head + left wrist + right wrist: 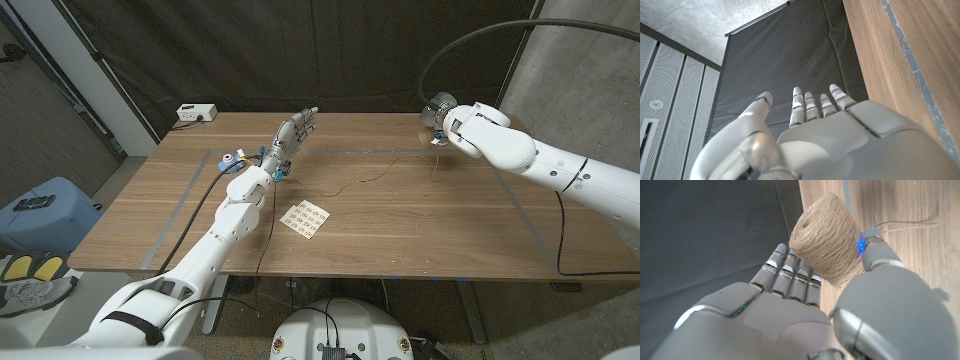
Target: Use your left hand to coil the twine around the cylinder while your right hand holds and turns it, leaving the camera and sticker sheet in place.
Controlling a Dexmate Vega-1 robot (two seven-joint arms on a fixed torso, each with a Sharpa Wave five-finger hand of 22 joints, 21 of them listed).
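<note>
- Head view: the left hand [293,133] is seen raised over the wooden table [420,240], fingers straight and apart, nothing in it. A loose strand of twine [352,184] is laid across the tabletop between the two hands; its near end lies just beside the left wrist, not touched. The sticker sheet [305,220] lies on the side of the left forearm toward the right arm, apart from the strand. A small blue-and-white object [230,158], possibly the camera, sits on the outer side of the left wrist. The right hand [445,121] is held well apart at the far end of the strand; what it grips is hard to make out here.
- Left wrist view: the left hand [810,130] is shown with fingers [798,107] extended and empty, the table's edge alongside.
- Right wrist view: the twine-wound cylinder [827,242] is gripped by the right hand [805,305], thumb on one side, fingers on the other, the loose strand trailing off onto the wood.
- Step judged: the cylinder is secured, but coiling is not yet begun. Next, the strand must be pinched by the left hand and led around the cylinder as it is turned, with the sheet and the small object avoided.
</note>
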